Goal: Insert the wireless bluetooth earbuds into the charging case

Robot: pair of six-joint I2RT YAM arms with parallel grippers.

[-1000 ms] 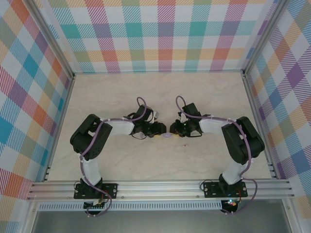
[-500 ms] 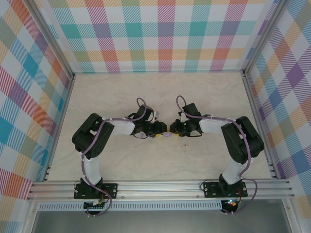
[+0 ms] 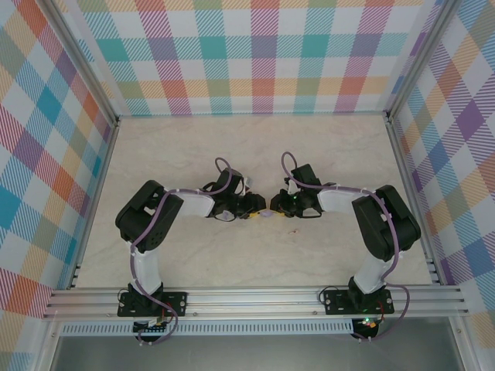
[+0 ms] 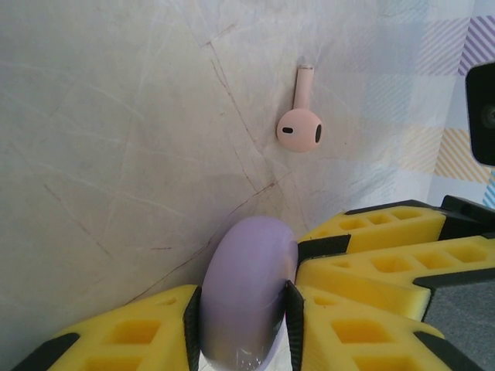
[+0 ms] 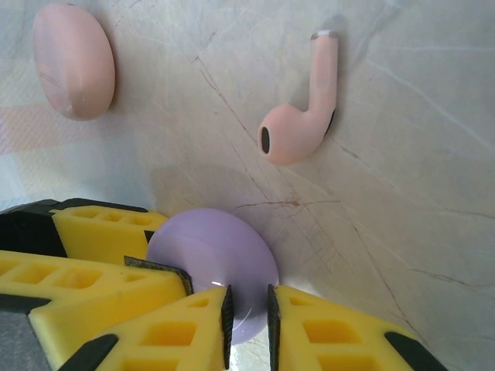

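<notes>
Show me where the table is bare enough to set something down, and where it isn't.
Bare: the far table, from the left gripper and right gripper up to the back wall; the near strip along the front rail. Crowded: the centre, where both meet on the purple case, an earbud lying close by.

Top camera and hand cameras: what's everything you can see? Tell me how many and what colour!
table: one, pale marbled, under everything
walls: three, checked in many colours, around the table
disc: one, purple, mid-table, held between both grippers
earbud: one, pink, lying on the table, apart from the disc
oval piece: one, pink, on the table, apart from the earbud
left gripper: one, yellow fingers, shut on the disc
right gripper: one, yellow fingers, shut on the disc's edge
</notes>
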